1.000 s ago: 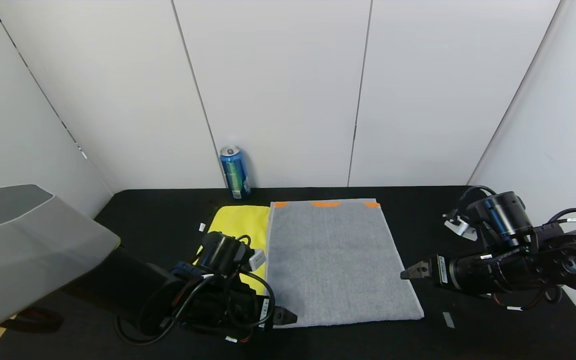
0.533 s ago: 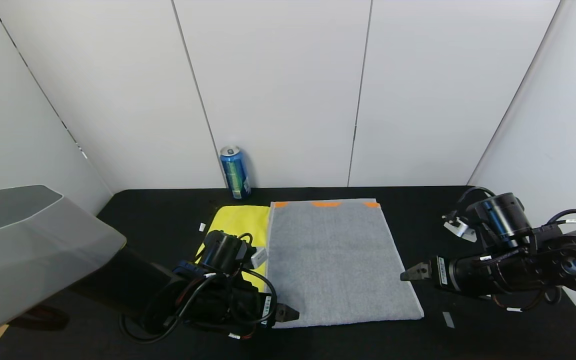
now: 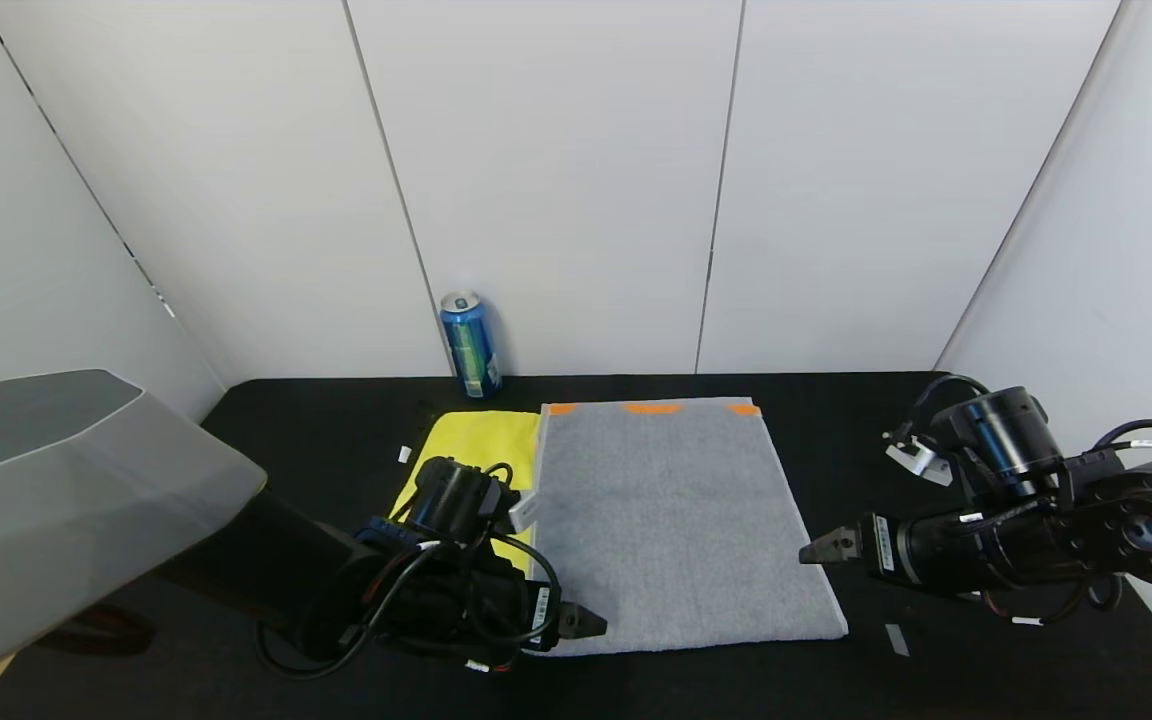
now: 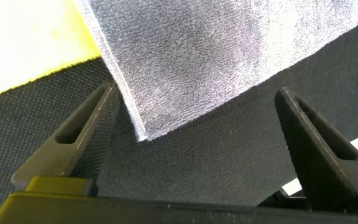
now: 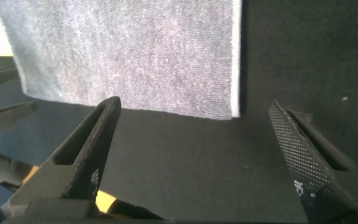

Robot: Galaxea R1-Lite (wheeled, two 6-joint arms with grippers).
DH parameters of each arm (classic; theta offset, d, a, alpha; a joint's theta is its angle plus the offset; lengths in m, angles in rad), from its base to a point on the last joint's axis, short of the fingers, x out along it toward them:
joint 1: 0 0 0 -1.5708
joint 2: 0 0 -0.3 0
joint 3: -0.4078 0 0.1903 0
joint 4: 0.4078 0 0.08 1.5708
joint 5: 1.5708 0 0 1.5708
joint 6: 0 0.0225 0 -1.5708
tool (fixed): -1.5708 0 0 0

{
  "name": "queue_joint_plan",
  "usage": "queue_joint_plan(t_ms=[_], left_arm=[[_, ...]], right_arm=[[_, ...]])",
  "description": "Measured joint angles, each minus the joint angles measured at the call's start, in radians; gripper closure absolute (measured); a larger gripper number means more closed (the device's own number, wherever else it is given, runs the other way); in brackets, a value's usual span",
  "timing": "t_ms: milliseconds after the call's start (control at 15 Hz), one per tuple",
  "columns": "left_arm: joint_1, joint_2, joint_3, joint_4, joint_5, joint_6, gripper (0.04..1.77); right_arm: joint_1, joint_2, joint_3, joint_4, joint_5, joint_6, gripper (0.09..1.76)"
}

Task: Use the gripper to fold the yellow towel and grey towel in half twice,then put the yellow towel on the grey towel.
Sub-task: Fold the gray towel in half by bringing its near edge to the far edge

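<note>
The grey towel [image 3: 671, 520] lies flat on the black table, orange patches on its far edge. It overlaps the yellow towel [image 3: 476, 445], which shows to its left, partly hidden by my left arm. My left gripper [image 3: 591, 624] is open at the grey towel's near left corner [image 4: 143, 132], which lies between the fingers. My right gripper [image 3: 816, 550] is open beside the towel's right edge, just above its near right corner [image 5: 234, 112]. The yellow towel also shows in the left wrist view [image 4: 30, 43].
A blue can [image 3: 469, 345] stands at the back of the table by the white wall. A small white tag [image 3: 403, 454] lies left of the yellow towel. A strip of grey tape [image 3: 896, 639] lies near the front right. White panels close in the back and sides.
My left gripper has slid right and a little farther back, onto the grey towel's near left corner. The right gripper has barely shifted. The towels have not moved.
</note>
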Motion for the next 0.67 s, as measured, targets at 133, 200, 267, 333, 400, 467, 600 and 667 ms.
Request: queue_joint_plan(t_ms=[133, 200, 267, 333, 400, 467, 600, 667], left_arm=[[-0.008, 0.005, 0.0, -0.001, 0.001, 0.0, 0.09], [-0.01, 0.006, 0.0, -0.001, 0.001, 0.0, 0.09], [-0.013, 0.008, 0.0, -0.002, 0.0, 0.0, 0.09], [-0.015, 0.01, 0.0, -0.004, 0.0, 0.0, 0.09], [-0.015, 0.011, 0.0, -0.003, 0.0, 0.0, 0.26], [-0.015, 0.013, 0.001, -0.002, 0.0, 0.001, 0.44], [-0.017, 0.016, 0.001, 0.002, -0.001, 0.001, 0.72], [-0.017, 0.019, 0.001, 0.003, -0.001, 0.0, 0.84]], right_arm=[[-0.003, 0.0, 0.0, 0.0, 0.011, 0.001, 0.14], [-0.004, 0.0, 0.0, 0.0, 0.01, 0.001, 0.14], [-0.004, 0.0, 0.0, 0.0, 0.01, 0.001, 0.14], [-0.005, 0.0, 0.0, 0.0, 0.01, 0.001, 0.14], [-0.005, 0.001, 0.0, 0.001, 0.01, 0.001, 0.14], [-0.005, 0.001, 0.0, 0.0, 0.01, 0.001, 0.14], [-0.005, 0.002, 0.0, 0.0, 0.01, 0.001, 0.14], [-0.005, 0.002, 0.0, 0.0, 0.01, 0.001, 0.14]])
